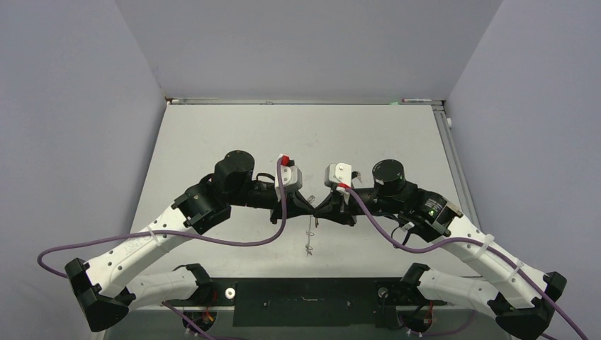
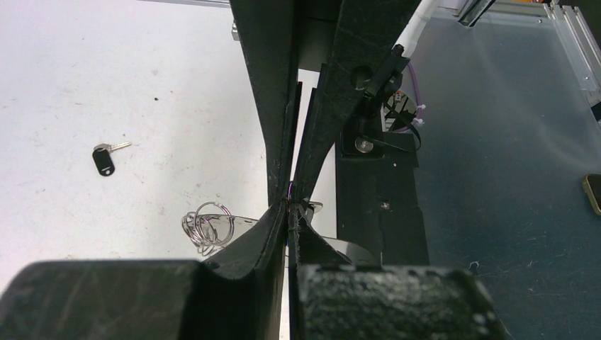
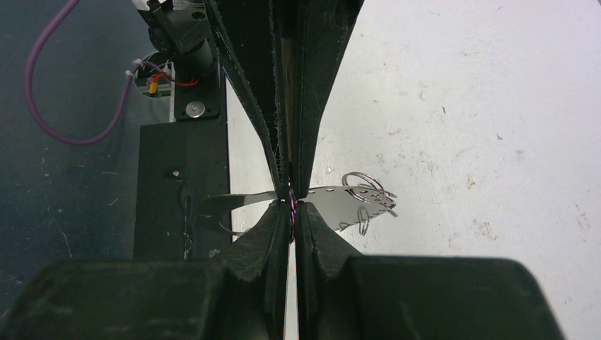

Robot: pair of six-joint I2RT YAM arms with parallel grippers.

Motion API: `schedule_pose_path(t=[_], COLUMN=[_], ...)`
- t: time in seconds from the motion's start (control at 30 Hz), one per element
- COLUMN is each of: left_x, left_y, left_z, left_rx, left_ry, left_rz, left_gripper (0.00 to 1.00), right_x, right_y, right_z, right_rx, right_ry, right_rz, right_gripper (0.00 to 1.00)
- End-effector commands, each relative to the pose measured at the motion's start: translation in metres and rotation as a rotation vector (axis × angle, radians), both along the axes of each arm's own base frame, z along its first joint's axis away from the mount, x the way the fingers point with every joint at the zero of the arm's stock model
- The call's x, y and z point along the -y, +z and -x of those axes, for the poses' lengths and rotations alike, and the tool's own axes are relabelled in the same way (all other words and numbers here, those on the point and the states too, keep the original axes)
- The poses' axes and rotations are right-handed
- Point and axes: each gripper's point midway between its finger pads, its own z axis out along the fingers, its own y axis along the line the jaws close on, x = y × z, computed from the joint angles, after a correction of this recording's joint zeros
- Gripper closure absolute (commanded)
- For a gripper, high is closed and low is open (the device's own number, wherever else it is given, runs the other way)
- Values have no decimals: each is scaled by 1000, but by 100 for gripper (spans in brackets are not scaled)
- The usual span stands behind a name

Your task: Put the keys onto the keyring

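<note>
The keyring [image 1: 310,237] hangs edge-on between my two grippers, above the table's near middle. It is a thin grey metal hoop with small wire loops [image 2: 205,227] bunched on one side, which also show in the right wrist view [image 3: 368,193]. My left gripper [image 1: 309,207] and right gripper [image 1: 319,208] meet tip to tip. Each is shut on the keyring's rim, as the left wrist view [image 2: 290,207] and the right wrist view [image 3: 292,204] show. One key [image 2: 103,159], with a black head and a silver blade, lies on the table away from the ring. The other key is at the gripper tips.
A black base plate [image 1: 305,292] runs along the table's near edge between the arm bases. Purple cables [image 1: 234,241] loop off both wrists. A metal rail [image 1: 453,163] lines the table's right edge. Grey walls close in the back and sides.
</note>
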Motion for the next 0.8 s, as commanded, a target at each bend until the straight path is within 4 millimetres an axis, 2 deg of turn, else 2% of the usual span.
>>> schedule_pose_path(t=[0.0,0.03,0.17,0.2,0.27,0.43,0.63,0.77], left_x=[6,7,5,5,4,2,0,-3], left_y=[14,15,23,25,29,35,44,47], left_z=[3,3,2,3,2,4,7,9], left_rx=[8,7,19,5,5,0,10,15], left_ry=[-22,-22,-11,-6,9,1,-8,-11], left_rz=[73,83,130,143,173,217,256,270], left_gripper=[100,100,100,100,100,100,100,100], right_x=[-5,-4,2,4,8,16,13,8], right_y=[46,47,54,55,58,61,55,53], right_z=[2,1,-5,-6,-8,-7,-3,6], right_rx=[97,98,120,126,144,168,153,138], right_ry=[17,5,-52,-67,-95,-120,-89,-24], right_rz=[-138,-140,-167,-175,-189,-217,-204,-193], right_gripper=[94,89,52,46,41,42,56,70])
